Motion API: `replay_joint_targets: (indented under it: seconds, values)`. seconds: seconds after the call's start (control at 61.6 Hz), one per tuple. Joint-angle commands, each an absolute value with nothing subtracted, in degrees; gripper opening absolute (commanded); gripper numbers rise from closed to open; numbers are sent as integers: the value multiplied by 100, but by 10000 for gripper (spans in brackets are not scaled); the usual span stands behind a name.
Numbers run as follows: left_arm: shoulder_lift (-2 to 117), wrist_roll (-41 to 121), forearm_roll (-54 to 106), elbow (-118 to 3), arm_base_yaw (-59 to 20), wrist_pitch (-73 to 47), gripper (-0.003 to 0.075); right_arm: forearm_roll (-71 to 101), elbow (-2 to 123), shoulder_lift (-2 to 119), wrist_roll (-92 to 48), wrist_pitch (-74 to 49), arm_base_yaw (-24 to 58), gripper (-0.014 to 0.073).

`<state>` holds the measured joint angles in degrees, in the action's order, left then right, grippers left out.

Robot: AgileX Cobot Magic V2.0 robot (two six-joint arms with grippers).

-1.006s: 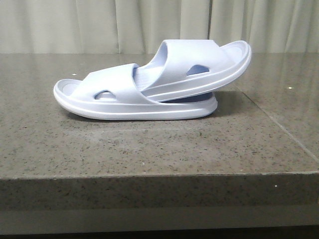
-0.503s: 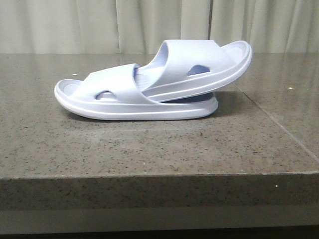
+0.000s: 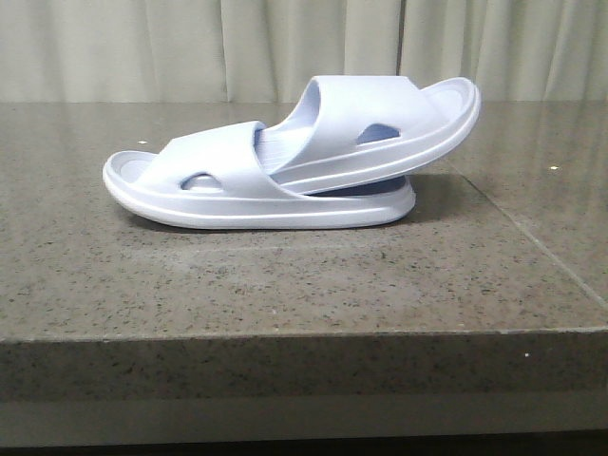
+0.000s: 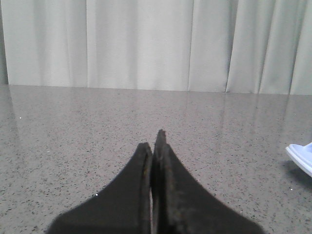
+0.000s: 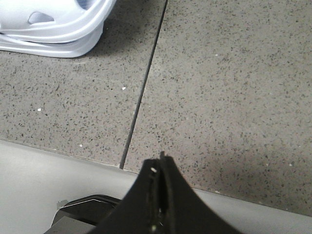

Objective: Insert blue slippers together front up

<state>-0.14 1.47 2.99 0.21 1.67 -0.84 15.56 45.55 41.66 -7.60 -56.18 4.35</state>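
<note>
Blue slippers (image 3: 285,166): nested, upper tilting under lower's strap, lying on your speckled table (image 3: 285,285); curtains (image 3: 285,47) hanging behind. Left pincer (image 4: 155,146), right pincer (image 5: 160,168): both clenched, gripping nothing.

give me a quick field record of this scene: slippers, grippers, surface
lower slipper: flat on the counter, toe left
upper slipper: tucked under the lower one's strap, tilted, free end raised at right
left gripper: shut, empty, apart from the slippers
right gripper: shut, empty, near the counter's front edge
counter: speckled grey stone with a seam
</note>
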Motion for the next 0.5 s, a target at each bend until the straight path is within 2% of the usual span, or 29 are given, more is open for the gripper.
replay_joint_targets:
  seconds: [0.0, 0.13, 0.487]
  values:
    - [-109, 104, 329, 56, 137, 399, -20, 1588, 4701, 4150, -787, -5368, 444, -118]
    - [-109, 104, 329, 56, 137, 399, -20, 1222, 4620, 3967, -826, -5104, 444, -118]
    - [-109, 104, 329, 56, 137, 399, -20, 856, 2481, 1914, -1026, -2150, 237, -117]
